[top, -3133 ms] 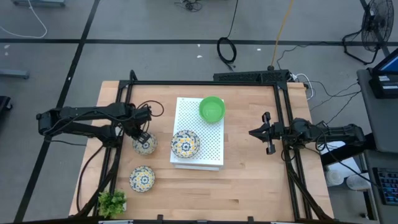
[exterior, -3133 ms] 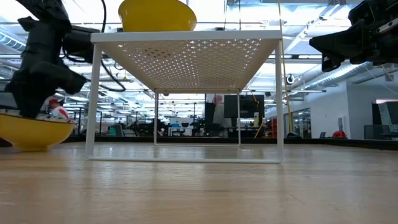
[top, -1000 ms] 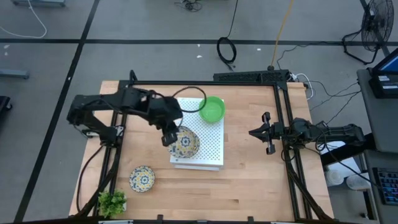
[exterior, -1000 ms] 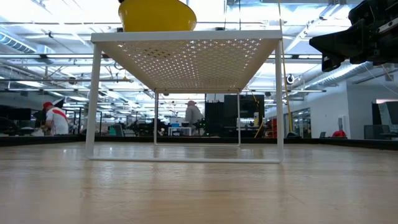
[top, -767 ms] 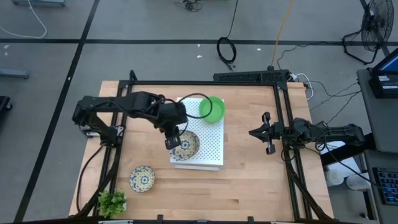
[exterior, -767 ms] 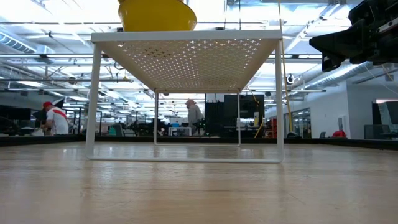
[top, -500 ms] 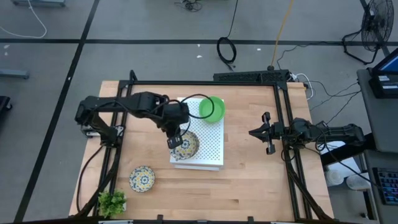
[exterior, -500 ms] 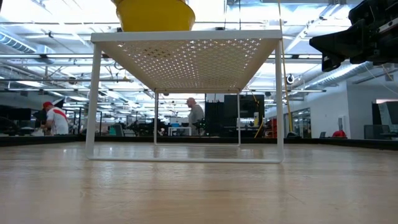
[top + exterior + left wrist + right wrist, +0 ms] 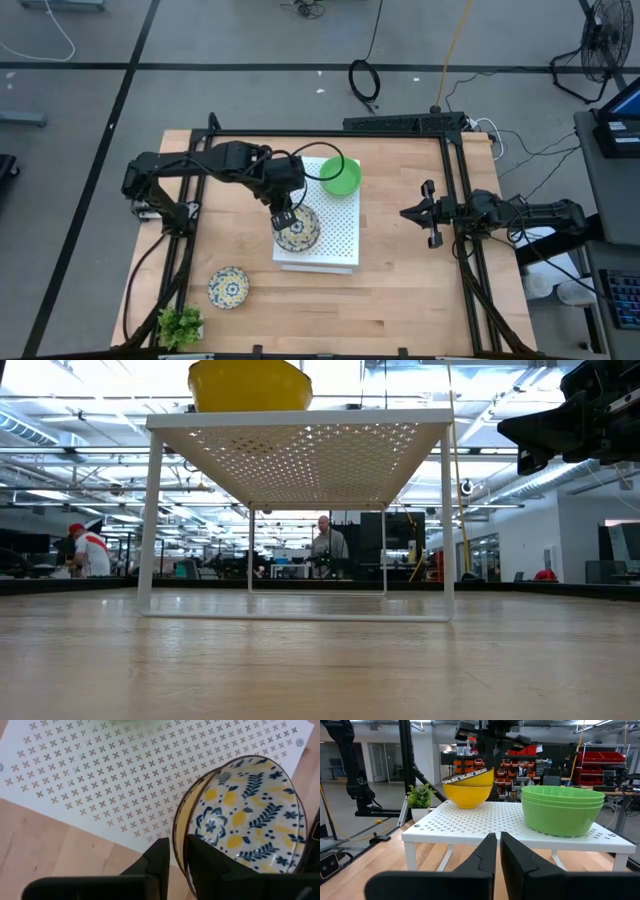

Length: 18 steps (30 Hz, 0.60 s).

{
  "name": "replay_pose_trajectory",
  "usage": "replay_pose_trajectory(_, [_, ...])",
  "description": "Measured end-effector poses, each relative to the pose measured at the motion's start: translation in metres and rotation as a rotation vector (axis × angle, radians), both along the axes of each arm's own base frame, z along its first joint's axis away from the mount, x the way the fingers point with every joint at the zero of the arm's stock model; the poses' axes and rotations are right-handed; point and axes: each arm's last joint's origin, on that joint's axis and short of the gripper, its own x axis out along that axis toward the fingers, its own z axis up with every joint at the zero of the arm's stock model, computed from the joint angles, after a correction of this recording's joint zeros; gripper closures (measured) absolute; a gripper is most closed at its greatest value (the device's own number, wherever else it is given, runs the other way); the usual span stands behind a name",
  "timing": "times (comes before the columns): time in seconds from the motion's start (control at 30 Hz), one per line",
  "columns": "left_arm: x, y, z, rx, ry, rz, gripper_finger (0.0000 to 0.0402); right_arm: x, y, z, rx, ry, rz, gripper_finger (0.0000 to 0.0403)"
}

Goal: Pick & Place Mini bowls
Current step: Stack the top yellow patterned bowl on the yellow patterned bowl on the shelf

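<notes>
There's a white perforated board point(image 9: 335, 235) on short legs sitting mid-table on the wooden table point(image 9: 400, 290). Small green leafy plant point(image 9: 180, 324) at the near-left corner. Behind the table, a person point(image 9: 327, 545) stands in the room, another in a red cap point(image 9: 88, 550) off left.

table: light wooden tabletop point(image 9: 400, 290), black frame rails along left, right and far edges
middle: white perforated rectangular metal stand point(image 9: 335, 232) on four legs, nearer left edge than right
near left: cream mini bowl with blue-and-yellow pattern point(image 9: 228, 288), sits alone
near left corner: small green leafy plant point(image 9: 180, 324), just beside that bowl
</notes>
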Motion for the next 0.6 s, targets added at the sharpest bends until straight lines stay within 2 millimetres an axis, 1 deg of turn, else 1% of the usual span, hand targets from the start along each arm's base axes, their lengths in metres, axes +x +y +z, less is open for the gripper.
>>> replay_pose_trajectory(0.2, [0.0,-0.0001,0.0,0.018,-0.001,-0.046,0.0331,0.0,0.0,0.0,0.0,0.0,0.0,0.039])
replay_pose_trajectory(0.6, [0.0,0.0004,-0.0002,0.026,0.001,-0.045,0.033,0.0,0.0,0.0,0.0,0.0,0.0,0.0388])
